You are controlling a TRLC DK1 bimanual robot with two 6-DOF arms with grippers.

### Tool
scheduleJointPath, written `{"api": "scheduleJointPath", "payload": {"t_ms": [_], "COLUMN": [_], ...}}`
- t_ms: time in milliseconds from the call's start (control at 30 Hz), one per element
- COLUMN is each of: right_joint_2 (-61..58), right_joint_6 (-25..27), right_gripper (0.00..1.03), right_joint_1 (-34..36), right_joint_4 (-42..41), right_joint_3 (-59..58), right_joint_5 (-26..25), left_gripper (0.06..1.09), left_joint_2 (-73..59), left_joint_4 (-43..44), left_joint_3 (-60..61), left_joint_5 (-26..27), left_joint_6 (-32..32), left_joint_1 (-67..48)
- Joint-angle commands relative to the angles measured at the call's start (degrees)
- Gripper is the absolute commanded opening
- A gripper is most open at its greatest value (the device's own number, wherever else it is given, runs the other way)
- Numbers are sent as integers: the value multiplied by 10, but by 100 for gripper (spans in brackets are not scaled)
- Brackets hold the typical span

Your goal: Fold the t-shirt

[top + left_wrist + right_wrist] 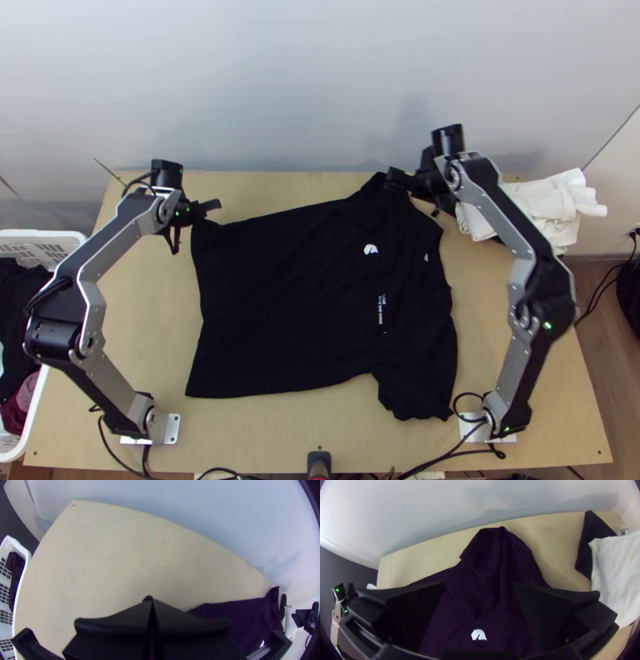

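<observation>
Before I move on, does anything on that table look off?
Yes: the t-shirt's far sleeve looks rumpled, unlike its flatter near sleeve. The white cloth spills past the table's right edge and might slip.

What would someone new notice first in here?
Probably the big black fabric t-shirt, spread over the middle of the light wooden table, with a white logo. Silver-grey robot arms stand on both sides. Crumpled white cloth lies at the far right.

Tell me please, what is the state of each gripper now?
Left gripper: closed; it pinches the shirt.
Right gripper: open, over the shirt.
</observation>
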State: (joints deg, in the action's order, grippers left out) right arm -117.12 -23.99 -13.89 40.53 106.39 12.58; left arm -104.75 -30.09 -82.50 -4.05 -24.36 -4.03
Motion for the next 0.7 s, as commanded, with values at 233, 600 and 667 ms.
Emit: {"api": "scheduleJointPath", "payload": {"t_ms": [233, 600, 667], "right_joint_2": [-156, -254, -261], "right_joint_6": [5, -3, -4], "right_gripper": [99, 96, 96], "right_joint_1": [-45, -81, -86], "right_joint_4": [10, -9, -19], "right_joint_3": [148, 266, 266], "right_joint_5": [-31, -146, -157], "left_gripper": [10, 10, 10], "left_joint_2": [-80, -93, -93], "left_joint_4": [-14, -20, -23], "left_joint_3": [-111, -122, -122], "left_joint_5": [1, 9, 10], "left_joint_6": [-22, -22, -22], "left_joint_1": [31, 26, 25]}}
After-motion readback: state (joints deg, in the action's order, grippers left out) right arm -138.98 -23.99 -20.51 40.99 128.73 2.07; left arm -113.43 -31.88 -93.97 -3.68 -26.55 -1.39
